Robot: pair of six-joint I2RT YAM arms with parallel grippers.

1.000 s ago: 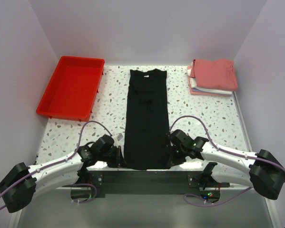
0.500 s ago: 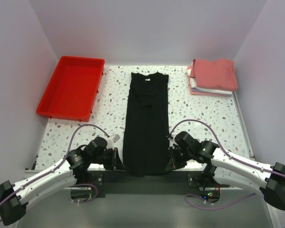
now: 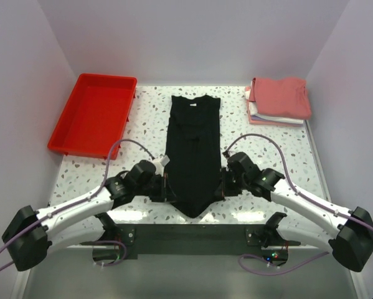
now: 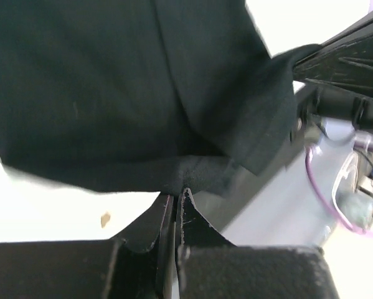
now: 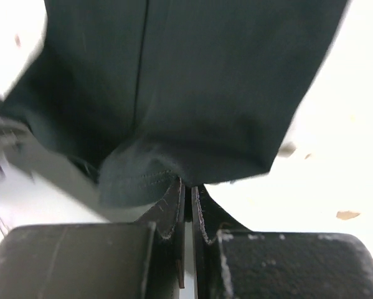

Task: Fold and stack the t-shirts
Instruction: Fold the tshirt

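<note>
A black t-shirt [image 3: 193, 146], folded into a long narrow strip, lies down the middle of the table with its collar at the far end. Its near hem is lifted off the table and sags to a point between the two arms. My left gripper [image 3: 167, 190] is shut on the hem's left corner, seen close in the left wrist view as black cloth [image 4: 192, 171] pinched at the fingertips. My right gripper [image 3: 220, 189] is shut on the hem's right corner [image 5: 155, 177]. A stack of folded t-shirts [image 3: 278, 101], salmon-red on top, sits at the far right.
A red plastic tray [image 3: 94, 115] stands at the far left of the speckled table [image 3: 267, 156]. The enclosure walls close in the table on the left, the right and the back. The arms' base bar runs along the near edge.
Both grippers have risen and moved away from the near edge, carrying the black shirt's hem corners up and forward. The hem, flat at the edge before, now hangs between them.
</note>
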